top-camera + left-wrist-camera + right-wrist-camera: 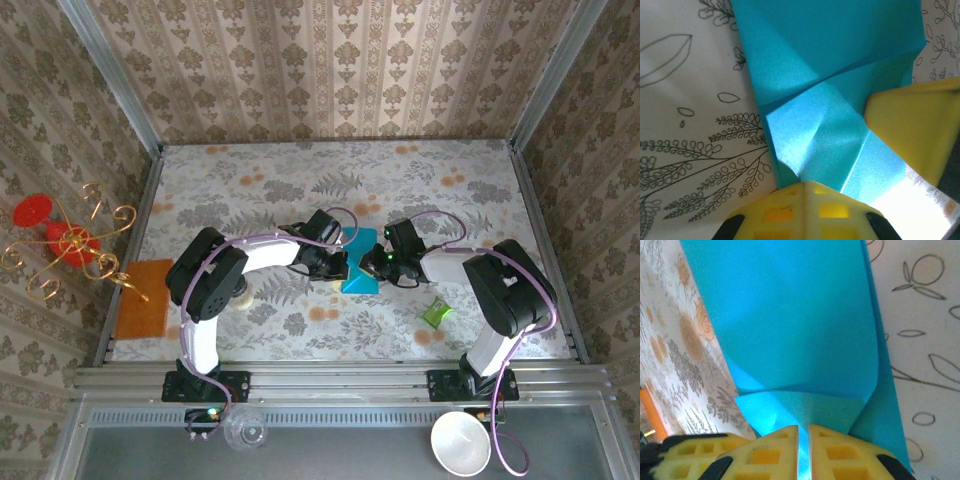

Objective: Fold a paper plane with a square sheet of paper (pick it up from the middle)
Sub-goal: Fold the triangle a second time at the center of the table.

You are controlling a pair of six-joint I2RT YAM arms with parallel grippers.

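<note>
Thin teal-blue square sheet of paper [358,278] (partly folded) sits between the grippers: left gripper [804,186] pinches one side, right gripper [803,432] is narrowly open around the other.

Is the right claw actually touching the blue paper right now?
Touching. Right wrist view: the right claw has its fingertips slightly open around a fold of the blue paper.

Counter inventory, as I am viewing it from above:
- The square sheet of paper [358,278] is lying mid-counter [250,180], between the left gripper [336,266] at its left side and the right gripper [379,265] at its right, both touching it.
- A wrapper [436,313] is lying right of the sheet, nearer the arm bases.
- A mat [142,298] is sitting at the counter's left edge.
- A cup [245,430] and a bowl [460,443] are standing on the ledge below the bases.
</note>
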